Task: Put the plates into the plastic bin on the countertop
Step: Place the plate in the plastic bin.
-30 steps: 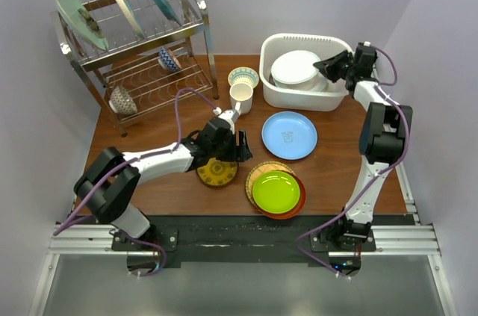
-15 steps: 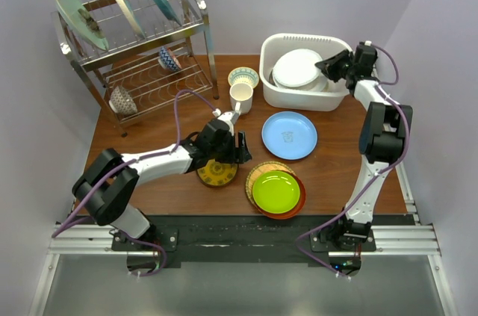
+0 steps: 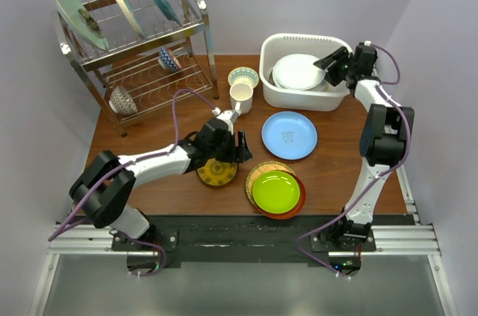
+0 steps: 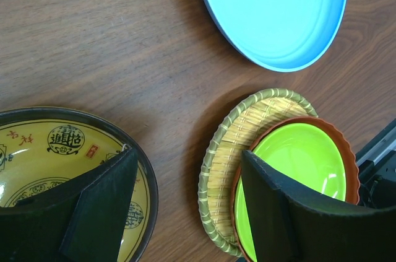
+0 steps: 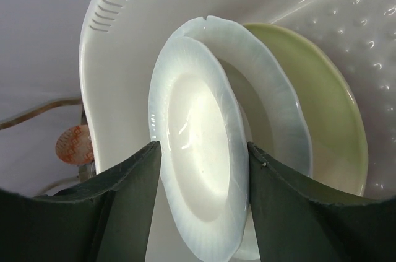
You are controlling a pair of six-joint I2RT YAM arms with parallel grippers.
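The white plastic bin (image 3: 299, 101) stands at the back right of the countertop (image 3: 336, 159). A white plate (image 3: 297, 71) lies in it on other plates; in the right wrist view this white plate (image 5: 198, 169) rests on a second white plate (image 5: 260, 88) and a pale green one (image 5: 322, 113). My right gripper (image 3: 333, 64) hovers at the bin's right rim, open, its jaws either side of the plate's edge. On the countertop lie a blue plate (image 3: 289, 135), a lime green plate (image 3: 275, 190) on a red-orange plate (image 3: 300, 198) and a woven yellow plate (image 3: 258, 172), and a yellow patterned plate (image 3: 216, 172). My left gripper (image 4: 185, 153) hangs open between them.
A metal wire dish rack (image 3: 142, 54) stands at the back left with plates on edge and small bowls. A cream mug (image 3: 240, 96) and a small patterned bowl (image 3: 243, 76) sit between the rack and the bin.
My right gripper has opened and let go of the white plate, which has settled lower into the bin. The left arm has barely moved.
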